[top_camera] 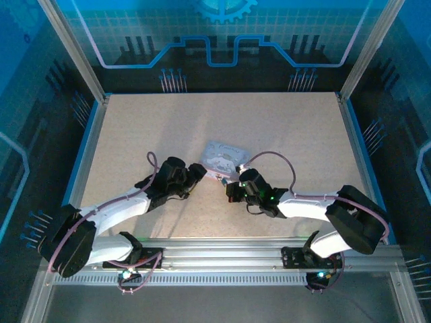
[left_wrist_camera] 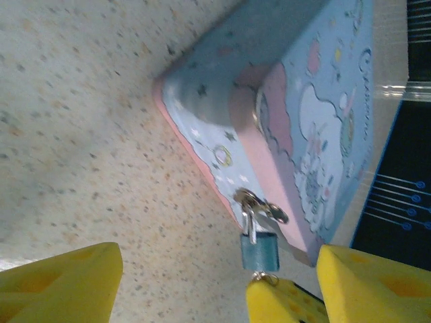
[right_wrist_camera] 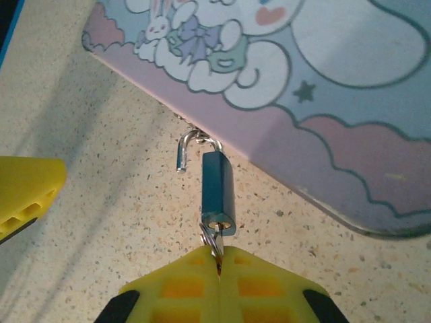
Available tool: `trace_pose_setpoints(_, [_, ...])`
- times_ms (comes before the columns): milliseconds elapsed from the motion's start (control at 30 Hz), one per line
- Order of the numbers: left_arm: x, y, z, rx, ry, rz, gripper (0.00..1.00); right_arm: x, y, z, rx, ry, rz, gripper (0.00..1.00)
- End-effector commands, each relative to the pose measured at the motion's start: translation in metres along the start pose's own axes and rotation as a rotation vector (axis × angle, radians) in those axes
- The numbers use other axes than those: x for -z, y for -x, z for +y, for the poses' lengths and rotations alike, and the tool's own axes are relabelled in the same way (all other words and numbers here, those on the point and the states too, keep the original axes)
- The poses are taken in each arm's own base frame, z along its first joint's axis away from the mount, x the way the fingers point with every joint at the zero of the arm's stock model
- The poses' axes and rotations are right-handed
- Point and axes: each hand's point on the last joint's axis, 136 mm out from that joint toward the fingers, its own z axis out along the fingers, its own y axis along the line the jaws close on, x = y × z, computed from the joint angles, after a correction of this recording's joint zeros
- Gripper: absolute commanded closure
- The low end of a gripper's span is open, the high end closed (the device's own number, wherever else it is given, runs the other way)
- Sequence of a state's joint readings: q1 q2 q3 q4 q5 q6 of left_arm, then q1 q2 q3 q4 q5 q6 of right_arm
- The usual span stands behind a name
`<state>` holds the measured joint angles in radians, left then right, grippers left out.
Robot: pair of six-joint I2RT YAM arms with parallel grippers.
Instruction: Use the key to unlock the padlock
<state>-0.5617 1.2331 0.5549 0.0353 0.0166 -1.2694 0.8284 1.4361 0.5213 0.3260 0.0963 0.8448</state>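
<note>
- If you start right up close on the right wrist cam, the right gripper (right_wrist_camera: pixel 219 259) has its yellow fingers (right_wrist_camera: pixel 262 286) squeezed flat together on the key (right_wrist_camera: pixel 216 243). It's clamped on the key's head, and only a sliver of pale silvery metal pokes out.
- The key goes straight into the keyhole at the bottom end of the padlock (right_wrist_camera: pixel 217 188), with a thin key ring (right_wrist_camera: pixel 205 235) looped right next to it.
- The padlock is tiny, with a boxy, dark bluish metallic body. It sits just off the tin's side wall, in line with the right gripper. I can't tell if it's resting on the speckled table (right_wrist_camera: pixel 101 256) or held a hair above it.
- The shackle (right_wrist_camera: pixel 181 153) is thin and silvery. One leg is out of the body and hangs free off to the side, and the bend is hooked through the little clasp (left_wrist_camera: pixel 266 210) on the tin.
- The left gripper (left_wrist_camera: pixel 219 259) has its jaws spread wide with nothing in them. The padlock sits just past the gap between its fingers, not touching either one.
- The tin (right_wrist_camera: pixel 323 94) behind it is lavender-blue with pink cloud trim and a cartoon bunny on the lid, lying flat on the table.
- From the top cam, both grippers meet at the tin's near edge, around mid-table.
</note>
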Motion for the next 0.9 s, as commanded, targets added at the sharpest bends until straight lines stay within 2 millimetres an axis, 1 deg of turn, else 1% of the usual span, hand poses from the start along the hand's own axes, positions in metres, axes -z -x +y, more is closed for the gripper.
trace_pose_setpoints(0, [0.008,0.009,-0.001,-0.052,0.007,-0.009,0.23,-0.002,-0.002,-0.010,-0.165,0.023,0.006,1.00])
trace_pose_setpoints(167, [0.011,0.018,0.001,-0.086,0.016,-0.031,0.19,-0.008,-0.004,-0.015,-0.228,0.047,0.024,1.00])
trace_pose_setpoints(267, [0.011,0.025,-0.001,-0.119,0.019,-0.038,0.17,-0.009,-0.005,-0.015,-0.216,0.050,0.027,1.00])
trace_pose_setpoints(300, [0.011,0.028,-0.002,-0.137,0.021,-0.041,0.16,-0.009,-0.005,-0.015,-0.208,0.048,0.027,0.98])
trace_pose_setpoints(367, [0.009,0.035,-0.003,-0.186,0.028,-0.049,0.14,-0.007,-0.003,-0.015,-0.187,0.054,0.015,0.87])
trace_pose_setpoints(433, [0.008,0.044,-0.003,-0.226,0.047,-0.056,0.13,-0.003,-0.001,-0.014,-0.162,0.058,0.007,0.73])
trace_pose_setpoints(467, [0.006,0.049,-0.003,-0.246,0.052,-0.055,0.13,-0.002,-0.001,-0.013,-0.141,0.062,0.007,0.69])
trace_pose_setpoints(567, [0.001,0.060,-0.007,-0.293,0.052,-0.045,0.11,0.002,-0.001,-0.013,-0.101,0.056,0.020,0.59])
trace_pose_setpoints(633, [-0.003,0.066,-0.012,-0.318,0.036,-0.030,0.11,0.006,0.000,-0.014,-0.085,0.058,0.020,0.56])
trace_pose_setpoints(700, [-0.010,0.069,-0.021,-0.352,0.016,0.004,0.11,0.011,0.006,-0.011,-0.056,0.076,0.004,0.50])
trace_pose_setpoints(767, [-0.019,0.071,-0.030,-0.390,0.004,0.048,0.11,0.017,0.015,-0.003,-0.013,0.124,-0.012,0.40])
trace_pose_setpoints(867, [-0.032,0.070,-0.040,-0.438,-0.005,0.109,0.11,0.022,0.025,0.005,0.030,0.170,-0.018,0.29])
